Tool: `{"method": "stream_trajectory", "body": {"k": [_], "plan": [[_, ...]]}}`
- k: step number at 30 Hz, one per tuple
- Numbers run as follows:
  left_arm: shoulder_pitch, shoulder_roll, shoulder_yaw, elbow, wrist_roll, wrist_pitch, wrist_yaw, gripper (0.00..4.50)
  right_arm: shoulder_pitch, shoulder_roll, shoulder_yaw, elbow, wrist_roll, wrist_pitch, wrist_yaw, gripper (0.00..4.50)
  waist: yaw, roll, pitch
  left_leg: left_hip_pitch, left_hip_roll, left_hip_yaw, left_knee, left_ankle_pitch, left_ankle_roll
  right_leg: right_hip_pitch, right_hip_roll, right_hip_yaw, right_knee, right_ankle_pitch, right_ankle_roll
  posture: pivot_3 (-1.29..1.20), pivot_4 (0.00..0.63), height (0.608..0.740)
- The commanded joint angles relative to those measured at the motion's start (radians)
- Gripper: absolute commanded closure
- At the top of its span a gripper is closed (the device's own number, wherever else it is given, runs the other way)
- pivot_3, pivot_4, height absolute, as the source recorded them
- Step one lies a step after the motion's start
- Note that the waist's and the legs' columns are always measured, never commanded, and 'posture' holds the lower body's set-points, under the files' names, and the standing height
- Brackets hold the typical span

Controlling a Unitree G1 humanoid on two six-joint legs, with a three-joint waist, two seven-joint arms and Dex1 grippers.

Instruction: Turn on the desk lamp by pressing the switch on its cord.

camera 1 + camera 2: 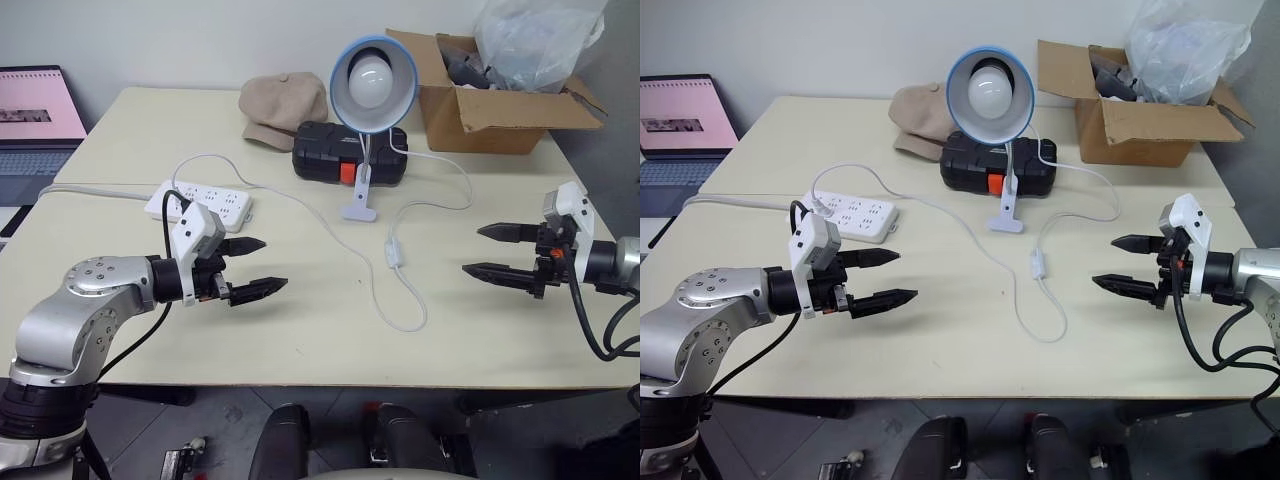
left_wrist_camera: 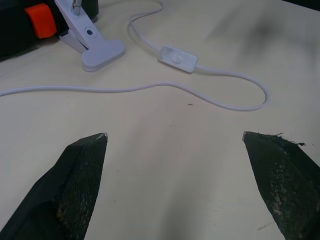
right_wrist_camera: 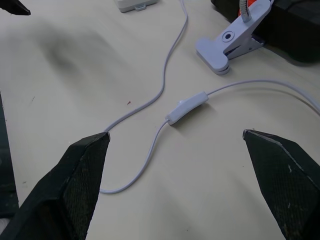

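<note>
the desk lamp (image 1: 373, 85) stands clipped upright mid-table, its bulb unlit, in front of a black case (image 1: 349, 152). its cord (image 1: 300, 203) loops across the cream table (image 1: 300, 330), and the switch (image 1: 394, 251) lies flat on it between the two arms, touched by neither. the left gripper (image 1: 254, 266) and right gripper (image 1: 484, 251) hover with fingers spread wide, holding nothing, pointing inward toward the switch.

An office or lab room — 2 pale worktops (image 1: 300, 330) pushed together against a plain white wall (image 1: 200, 35), an open laptop (image 1: 35, 115) beside them, a white power strip (image 1: 200, 204), a black tool case (image 1: 325, 152) and a cardboard box (image 1: 490, 105) of clutter.
</note>
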Motion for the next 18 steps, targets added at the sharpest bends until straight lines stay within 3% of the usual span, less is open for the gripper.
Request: {"method": "stream_trajectory", "body": {"k": [1, 18], "plan": [[-0.006, -0.006, 0.014, -0.017, -0.008, -0.027, -0.009, 0.00, -0.006, -0.007, -0.032, -0.021, 0.002, -0.017, -0.006, 0.02, 0.000, 0.000, 0.000, 0.000, 0.000, 0.000, 0.000, 0.000, 0.000, 0.000, 0.000, 0.000, 0.000, 0.000, 0.000, 0.00, 0.150, 0.740], [-0.031, -0.025, 0.008, 0.027, 0.023, -0.035, 0.019, 0.00, -0.022, 0.024, -0.003, -0.007, -0.039, -0.008, -0.071, 0.02, -0.001, 0.000, 0.000, 0.000, 0.000, 0.000, 0.000, 0.000, 0.000, 0.000, 0.000, 0.000, 0.000, 0.000, 0.000, 0.00, 0.150, 0.740]]}}
